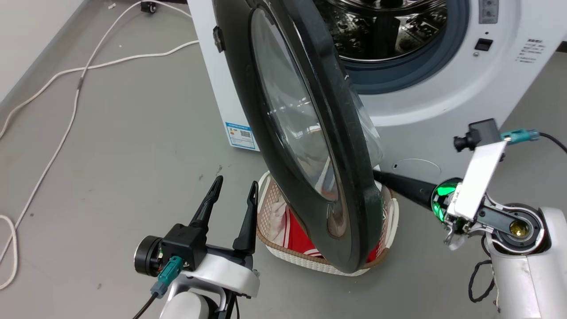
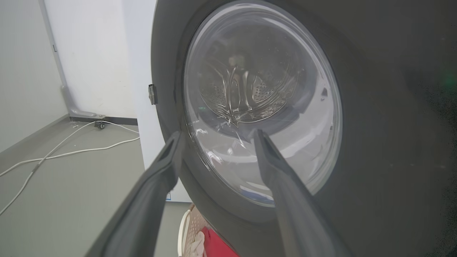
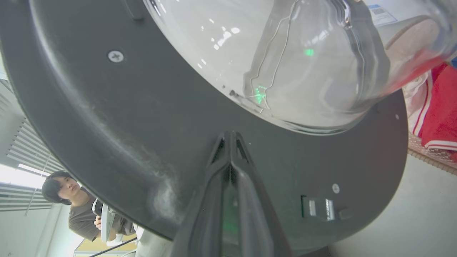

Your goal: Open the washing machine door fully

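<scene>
The washing machine door [image 1: 310, 146] stood about half open. It was hinged at the left edge of the washing machine [image 1: 443, 88] front, and its free edge pointed toward the robot, over a laundry basket [image 1: 268, 208] on the floor. The right hand [image 1: 378, 175], its two fingers pressed together on nothing, lay on the door's inner side. Its tips were at the black ring just below the glass bowl and seemed to touch it. The left hand [image 1: 236, 182], spread wide and empty, hung on the outer side, near the glossy face but apart from it. The door thus lay to the left of the right hand, between the two hands. By that, the right hand looked better placed to push the door leftward, away from the drum mouth, and the left hand would need to keep out of the swing.
</scene>
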`<state>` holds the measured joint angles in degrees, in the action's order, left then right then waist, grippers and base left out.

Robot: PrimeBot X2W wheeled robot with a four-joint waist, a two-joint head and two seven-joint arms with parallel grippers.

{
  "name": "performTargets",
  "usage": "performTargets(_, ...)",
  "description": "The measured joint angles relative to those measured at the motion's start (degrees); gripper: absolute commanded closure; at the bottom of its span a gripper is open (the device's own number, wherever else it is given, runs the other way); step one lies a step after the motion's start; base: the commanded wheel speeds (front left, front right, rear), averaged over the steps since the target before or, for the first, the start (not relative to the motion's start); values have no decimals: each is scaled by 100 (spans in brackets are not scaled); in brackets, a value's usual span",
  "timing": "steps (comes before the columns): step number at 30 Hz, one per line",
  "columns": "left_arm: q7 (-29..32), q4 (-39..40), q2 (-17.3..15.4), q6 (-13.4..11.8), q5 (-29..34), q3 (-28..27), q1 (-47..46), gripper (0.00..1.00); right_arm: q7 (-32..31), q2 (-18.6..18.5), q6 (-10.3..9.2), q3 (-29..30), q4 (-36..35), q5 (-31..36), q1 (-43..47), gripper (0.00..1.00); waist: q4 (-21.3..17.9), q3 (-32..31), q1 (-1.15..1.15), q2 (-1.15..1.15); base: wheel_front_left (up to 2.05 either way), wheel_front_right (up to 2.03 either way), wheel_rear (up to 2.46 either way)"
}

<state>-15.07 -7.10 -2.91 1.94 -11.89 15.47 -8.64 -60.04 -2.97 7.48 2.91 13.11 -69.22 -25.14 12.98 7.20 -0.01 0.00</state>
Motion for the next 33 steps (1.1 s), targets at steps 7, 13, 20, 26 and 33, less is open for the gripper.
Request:
performTargets(7,0,-73,-8,22,57,-105,43,0,1607,4,0,224,-269,105,233,100,-267,-114,0,0,0,0,0)
performTargets(13,0,-157,-25,67,89,-183,73,0,2629,4,0,617,-689,475,693,100,-546,-191,1,0,0,0,0)
performTargets(20,0,-245,-178,138,160,-269,187,0,3585,-12,0,1048,-1330,1163,1568,52,-860,-280,1,0,0,0,0)
performTargets(26,0,-277,-253,160,162,-323,294,0,4657,-10,0,1040,-1701,2003,2226,0,-1117,-349,1,0,0,0,0)
performTargets(33,0,-343,-341,196,153,-328,316,0,5667,-197,0,1021,-2016,3275,2516,0,-1259,-441,1,0,0,0,0)
